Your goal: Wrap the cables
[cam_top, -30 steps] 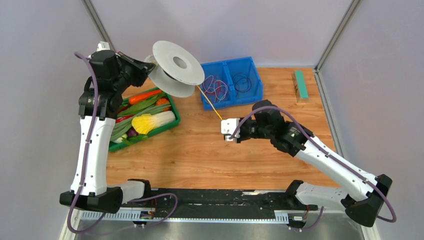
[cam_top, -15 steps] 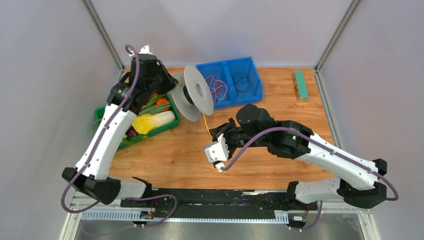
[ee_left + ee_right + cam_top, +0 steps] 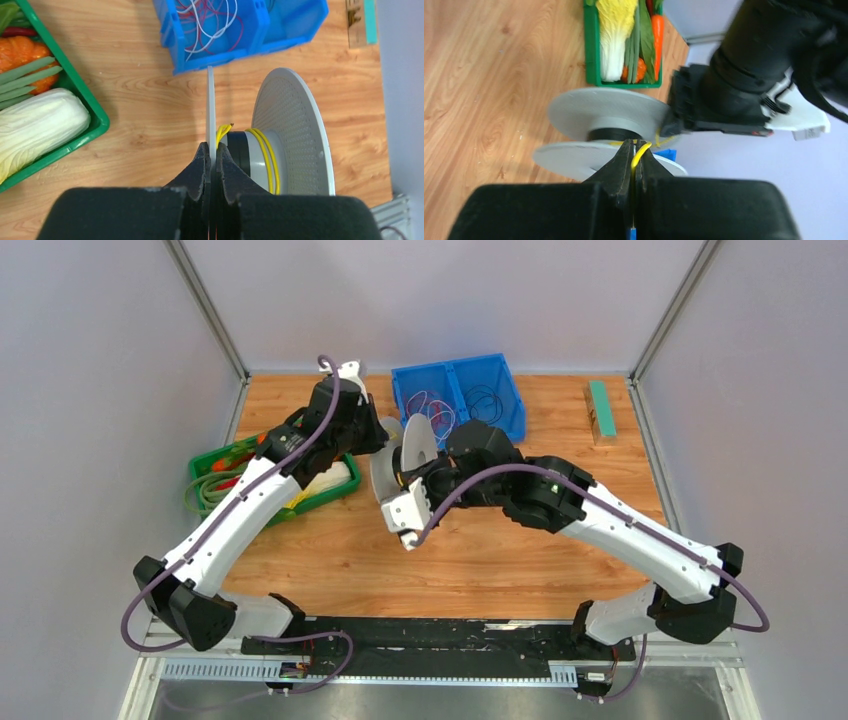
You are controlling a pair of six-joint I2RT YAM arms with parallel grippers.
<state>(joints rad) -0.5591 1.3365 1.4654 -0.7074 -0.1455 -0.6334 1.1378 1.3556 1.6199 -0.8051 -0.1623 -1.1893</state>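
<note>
A grey spool (image 3: 417,443) is held on edge over the middle of the table. My left gripper (image 3: 385,436) is shut on its thin flange (image 3: 210,107). The yellow cable (image 3: 221,132) makes a few turns round the spool's hub, next to the perforated flange (image 3: 295,130). My right gripper (image 3: 401,478) is right at the spool and shut on the yellow cable (image 3: 637,156), which runs from its fingertips to the hub. In the right wrist view the spool (image 3: 606,112) sits just past the right gripper (image 3: 635,146), with the left gripper's black body (image 3: 734,90) beside it.
A blue bin (image 3: 505,405) with red, white and black wires stands at the back, also in the left wrist view (image 3: 280,37). A green tray (image 3: 200,472) of vegetables sits at the left. A green-topped block (image 3: 602,410) lies at the back right.
My left arm has swung the spool right and down towards the table's middle. My right arm has moved left with the cable, up against the spool.
</note>
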